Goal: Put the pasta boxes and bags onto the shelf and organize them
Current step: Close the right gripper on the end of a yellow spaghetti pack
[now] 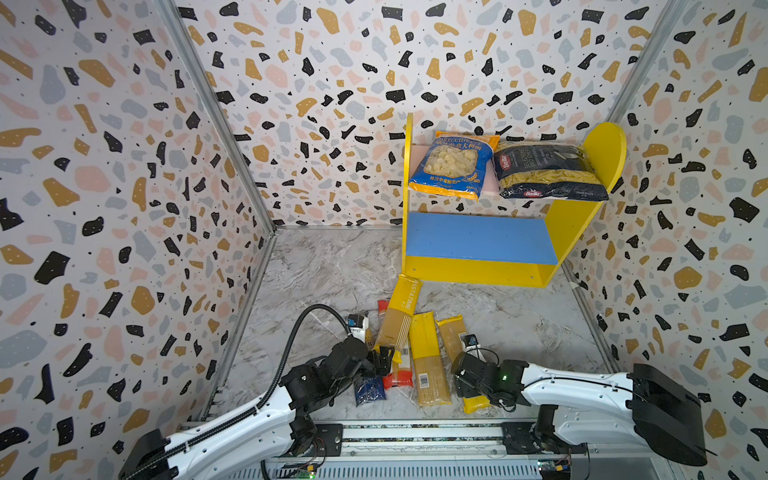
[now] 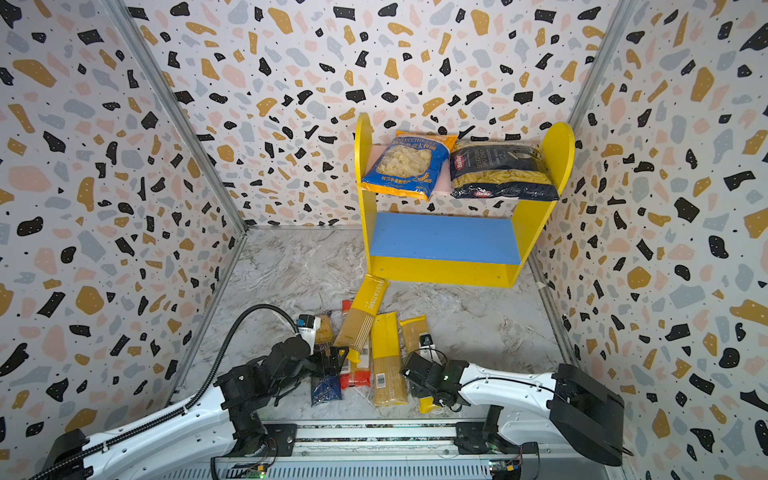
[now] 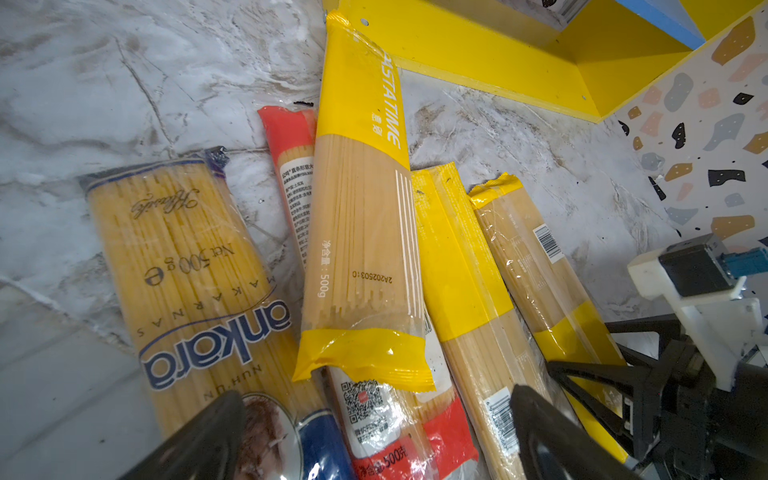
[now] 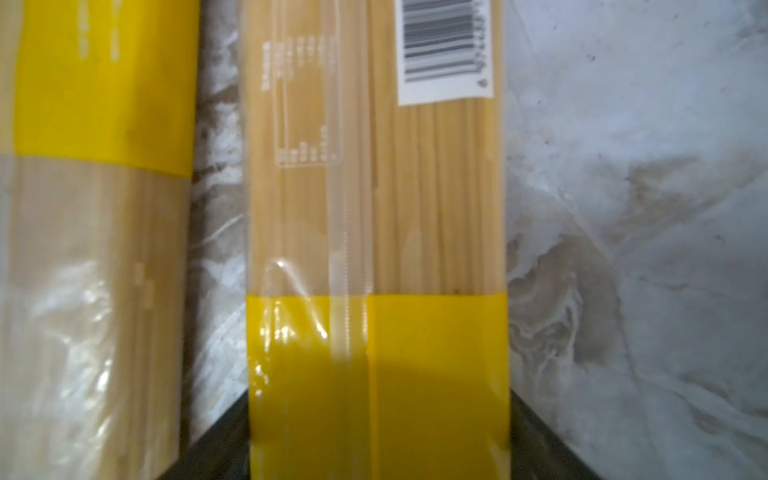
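Jaws of right gripper (image 4: 378, 449) straddle rightmost yellow spaghetti pack (image 4: 374, 199)

Two bags shelved, five packs down
We see the orecchiette bag (image 1: 453, 166) and penne bag (image 1: 548, 172) side by side atop the shelf (image 1: 473, 272); spaghetti packs (image 1: 428, 357) cluster on the surface (image 1: 332, 266).

Both top views are bright and evenly lit, with soft shadows beneath the arms (image 1: 249, 415) on the marble worktop (image 1: 332, 266) and the walls (image 1: 104, 208) bowed towards the edges. The right wrist view is blurred close up, and glare flecks the yellow spaghetti pack (image 4: 374, 232). The left wrist view is sharper.
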### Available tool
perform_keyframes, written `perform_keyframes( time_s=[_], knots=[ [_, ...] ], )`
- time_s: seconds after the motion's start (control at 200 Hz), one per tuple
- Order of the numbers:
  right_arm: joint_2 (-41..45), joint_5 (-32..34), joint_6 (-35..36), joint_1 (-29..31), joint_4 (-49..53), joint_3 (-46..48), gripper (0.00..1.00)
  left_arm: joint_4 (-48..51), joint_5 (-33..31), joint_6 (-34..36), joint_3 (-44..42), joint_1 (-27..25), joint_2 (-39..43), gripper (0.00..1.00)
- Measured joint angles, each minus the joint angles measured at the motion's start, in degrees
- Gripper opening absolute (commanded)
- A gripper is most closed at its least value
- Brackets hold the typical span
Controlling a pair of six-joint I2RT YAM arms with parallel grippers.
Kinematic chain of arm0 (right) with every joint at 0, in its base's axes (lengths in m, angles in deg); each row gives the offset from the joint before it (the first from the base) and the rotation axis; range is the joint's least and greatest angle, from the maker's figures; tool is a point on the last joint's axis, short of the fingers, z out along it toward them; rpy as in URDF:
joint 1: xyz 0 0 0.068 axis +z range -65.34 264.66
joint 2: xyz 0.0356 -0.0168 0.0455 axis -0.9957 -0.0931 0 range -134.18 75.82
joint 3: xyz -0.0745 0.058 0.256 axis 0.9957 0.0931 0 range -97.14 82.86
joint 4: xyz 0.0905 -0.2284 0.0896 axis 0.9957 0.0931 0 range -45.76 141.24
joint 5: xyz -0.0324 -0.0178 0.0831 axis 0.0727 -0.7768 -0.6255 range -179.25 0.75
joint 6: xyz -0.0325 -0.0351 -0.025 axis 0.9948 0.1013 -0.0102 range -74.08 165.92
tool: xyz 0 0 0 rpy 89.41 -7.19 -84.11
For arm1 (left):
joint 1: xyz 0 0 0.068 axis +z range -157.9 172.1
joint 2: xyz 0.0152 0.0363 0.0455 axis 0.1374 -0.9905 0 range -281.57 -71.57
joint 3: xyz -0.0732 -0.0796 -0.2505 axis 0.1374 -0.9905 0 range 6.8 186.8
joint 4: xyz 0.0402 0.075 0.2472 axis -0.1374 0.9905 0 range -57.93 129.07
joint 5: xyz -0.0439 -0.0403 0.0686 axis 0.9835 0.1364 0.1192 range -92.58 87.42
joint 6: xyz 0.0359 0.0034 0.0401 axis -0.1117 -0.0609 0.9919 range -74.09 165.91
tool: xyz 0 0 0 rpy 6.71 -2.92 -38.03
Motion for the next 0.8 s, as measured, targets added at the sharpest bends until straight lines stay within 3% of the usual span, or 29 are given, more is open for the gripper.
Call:
perform_keyframes(
  time_s=[0.11, 0.456, 0.656, 0.801],
  knots=[
    [-1.7, 0.8, 0.0, 0.0, -2.2, -0.4, 0.46, 0.0, 0.0, 0.0, 0.0, 0.0, 0.0, 1.00],
    [0.9, -3.6, 0.5, -0.8, -13.0, 2.5, 0.23, 1.2, -0.3, 0.0, 0.0, 0.0, 0.2, 1.00],
    [10.9, -12.9, 0.5, -5.6, -16.2, 8.8, 0.18, 2.0, -0.3, 0.0, 0.1, 0.0, 0.5, 1.00],
    [20.9, -22.9, 1.1, -14.4, -18.2, 14.7, 0.17, 2.0, -0.3, 0.0, 0.1, 0.0, 0.4, 1.00]
  ],
)
